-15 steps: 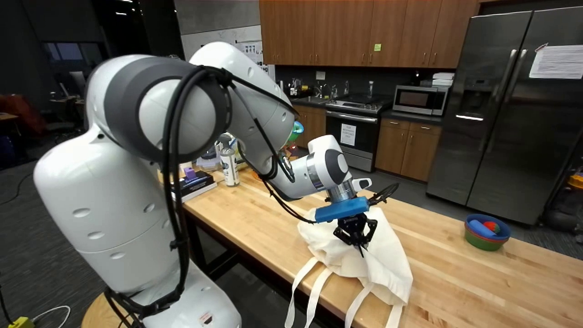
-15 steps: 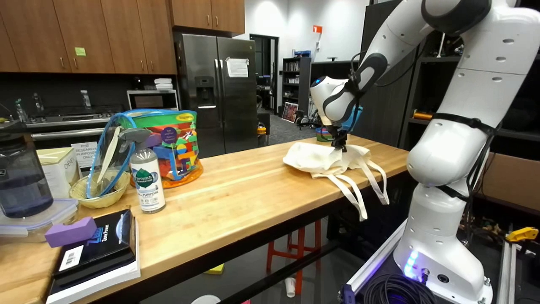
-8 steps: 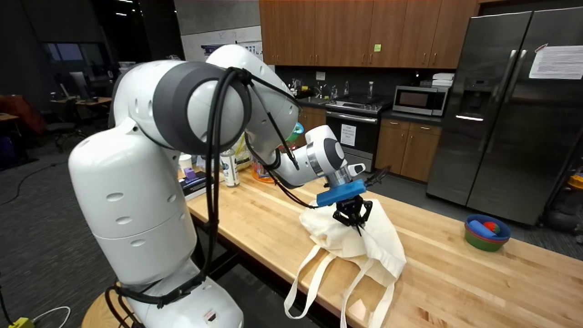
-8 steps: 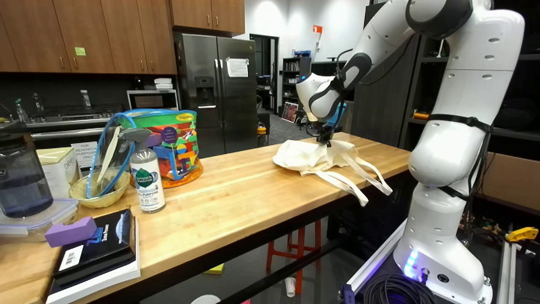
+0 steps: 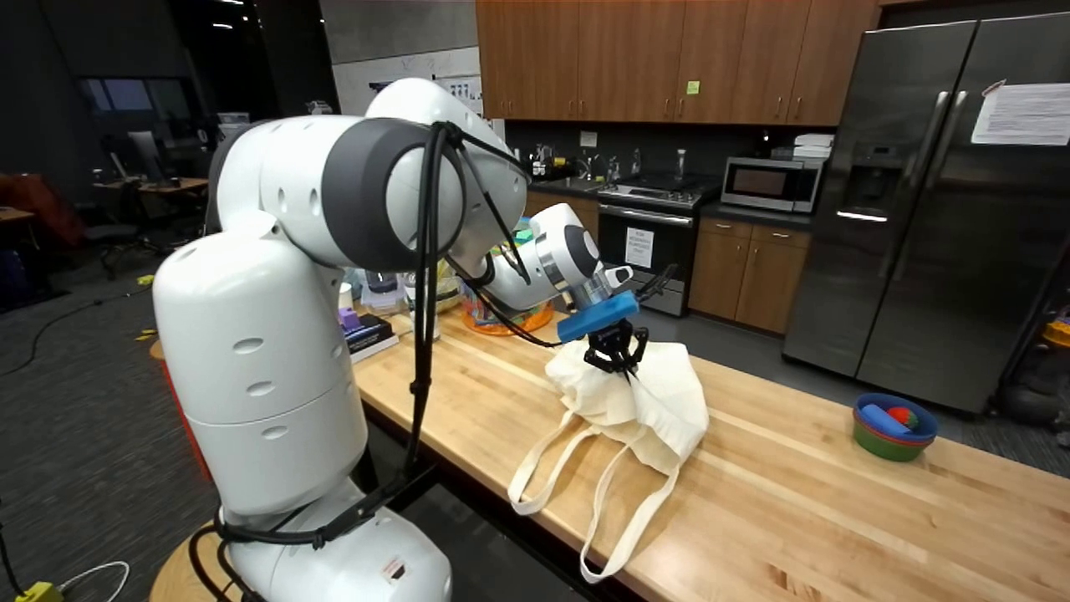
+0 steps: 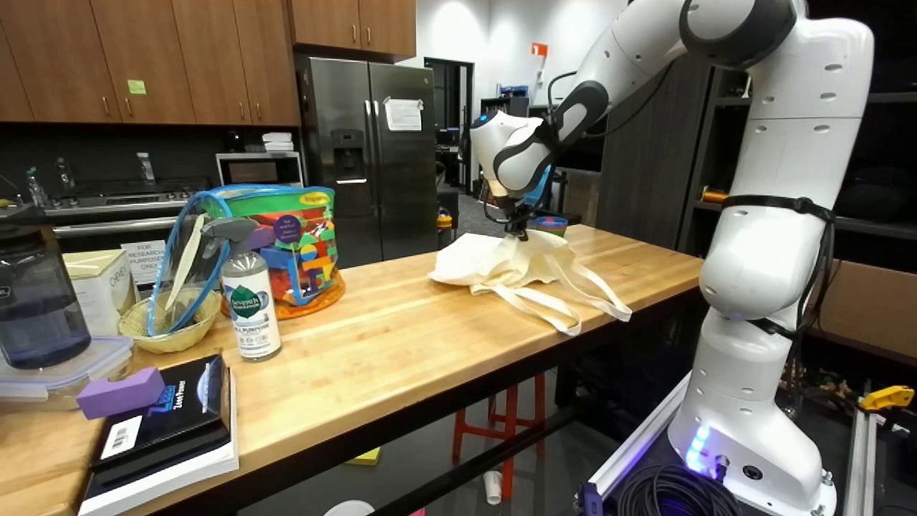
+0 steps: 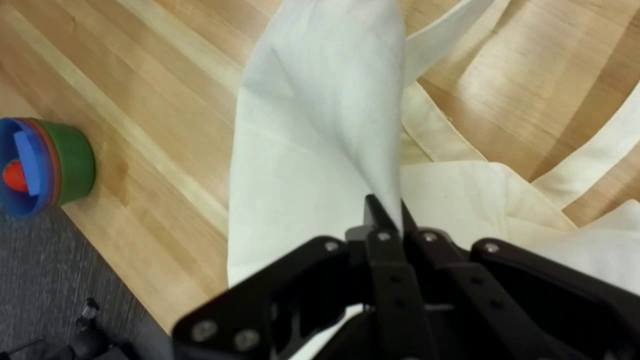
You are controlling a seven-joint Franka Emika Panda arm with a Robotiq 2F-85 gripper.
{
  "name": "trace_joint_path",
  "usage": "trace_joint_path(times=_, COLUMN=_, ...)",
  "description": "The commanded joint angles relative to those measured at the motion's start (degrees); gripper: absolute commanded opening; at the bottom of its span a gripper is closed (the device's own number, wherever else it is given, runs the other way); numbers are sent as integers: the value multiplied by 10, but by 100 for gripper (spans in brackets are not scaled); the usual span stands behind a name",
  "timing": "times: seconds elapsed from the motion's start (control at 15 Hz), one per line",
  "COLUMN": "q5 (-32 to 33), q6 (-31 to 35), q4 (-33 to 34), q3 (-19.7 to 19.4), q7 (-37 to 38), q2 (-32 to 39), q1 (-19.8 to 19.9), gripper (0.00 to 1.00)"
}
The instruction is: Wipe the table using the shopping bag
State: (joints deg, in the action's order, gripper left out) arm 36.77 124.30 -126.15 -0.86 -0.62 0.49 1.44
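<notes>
Wrist view: pinching a narrow raised fold of the cream shopping bag (image 7: pixel 310 165) in the black gripper (image 7: pixel 387 207), with both jaws pressed together on the cloth; around and below the grip, more of the same cloth, wrinkled and spread over the pale planks of the table (image 7: pixel 165 100); long handles (image 7: pixel 440 39) trailing across the wood toward the right of that view; at the left, apart from the cloth and close to a table edge, a nested stack of bowls (image 7: pixel 77 160) in blue, red-orange and green, with a blue piece (image 7: pixel 27 160) and a red piece (image 7: pixel 15 176) inside; in both exterior views, a white arm (image 5: pixel 276 401) bent over the table and down to the bunched, peaked part of the bag, with the rest of the cloth lying on the wood and handle loops reaching the edge on the arm's side; just above the gripper, a blue block-like part (image 5: pixel 598 316); in an exterior view, well apart from the bag, an upright spray bottle (image 6: pixel 249 308) near a clear pouch (image 6: pixel 265 208) of coloured blocks (image 6: pixel 319 269) and a wicker basket (image 6: pixel 161 342); a purple block (image 6: pixel 122 394) resting on a flat black item (image 6: pixel 186 423); beneath the table, a red stool (image 6: pixel 510 437); in the background, a steel fridge (image 6: pixel 401 186).
</notes>
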Motion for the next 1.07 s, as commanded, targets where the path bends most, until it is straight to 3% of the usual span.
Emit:
trace_joint_path(times=0.0, q5=-17, q6=-18, q4=29, q3=14, q7=-24, q2=5, q1=-17, gripper=0)
trace_joint_path(times=1.0, q5=-17, q6=-73, q4=70, q3=80, q7=-16, q2=-19, q1=-82, gripper=0)
